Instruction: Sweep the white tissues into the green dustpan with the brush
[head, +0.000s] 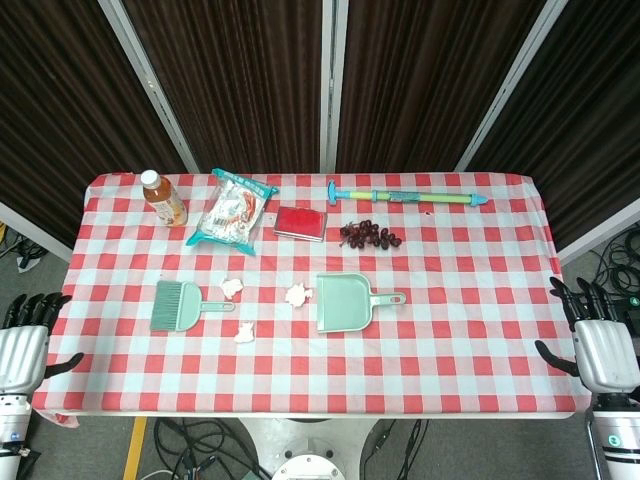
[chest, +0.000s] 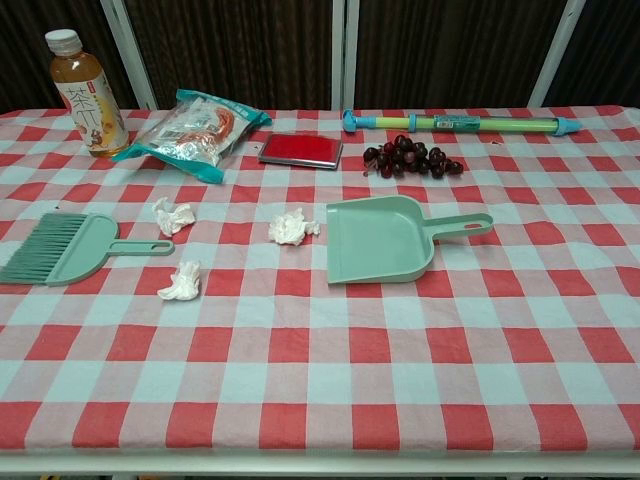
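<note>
Three crumpled white tissues lie on the checked cloth: one (head: 232, 288) (chest: 173, 215) by the brush handle, one (head: 297, 294) (chest: 291, 228) just left of the dustpan, one (head: 244, 333) (chest: 183, 283) nearer the front. The green brush (head: 178, 305) (chest: 65, 247) lies flat at the left, bristles pointing left. The green dustpan (head: 344, 301) (chest: 381, 240) lies at the centre, its handle pointing right. My left hand (head: 24, 345) and right hand (head: 598, 345) hang open off the table's left and right ends, holding nothing. Neither appears in the chest view.
Along the far side stand a tea bottle (head: 163, 198) (chest: 88, 92), a snack bag (head: 233, 212) (chest: 190, 132), a red flat case (head: 300, 222) (chest: 300, 149), dark grapes (head: 368, 235) (chest: 410, 157) and a long green-blue tube (head: 405, 196) (chest: 460, 123).
</note>
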